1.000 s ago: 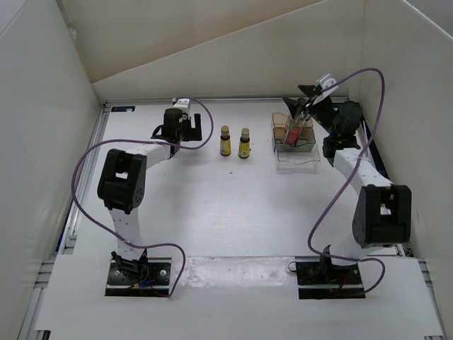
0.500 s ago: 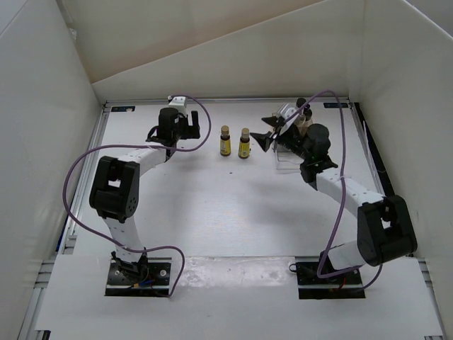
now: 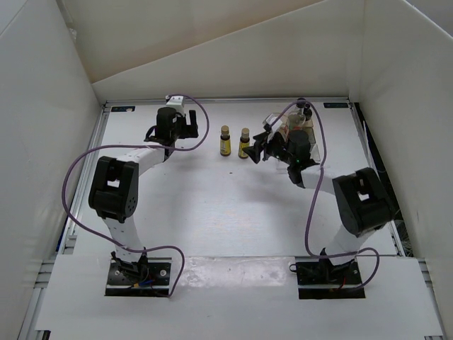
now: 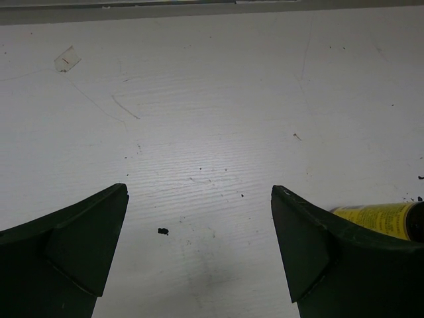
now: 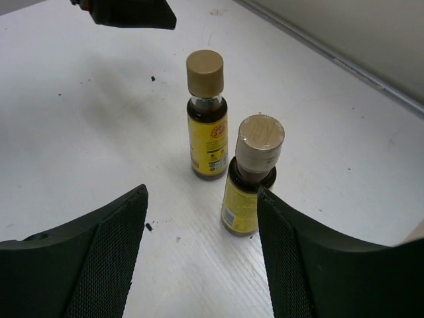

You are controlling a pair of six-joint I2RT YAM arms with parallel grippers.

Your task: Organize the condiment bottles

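Two small yellow-labelled condiment bottles with brown caps stand upright side by side, the left one (image 3: 225, 140) (image 5: 207, 119) and the right one (image 3: 244, 142) (image 5: 252, 179). My right gripper (image 3: 253, 148) (image 5: 201, 199) is open and empty, low over the table. The right bottle stands just ahead of its right fingertip. A black-capped bottle (image 3: 302, 106) stands in the clear container (image 3: 311, 142), its lower part hidden by my right arm. My left gripper (image 3: 192, 127) (image 4: 199, 199) is open over bare table, left of the bottles. A yellow label (image 4: 377, 217) peeks past its right finger.
White walls enclose the table on the left, back and right. The clear container sits at the back right behind my right wrist. Purple cables loop above both arms. My left gripper's finger (image 5: 129, 13) shows beyond the bottles in the right wrist view.
My right arm has swung left from above the clear container to the two yellow bottles, and the red bottle it held is no longer in its jaws. The left arm shifted only slightly.
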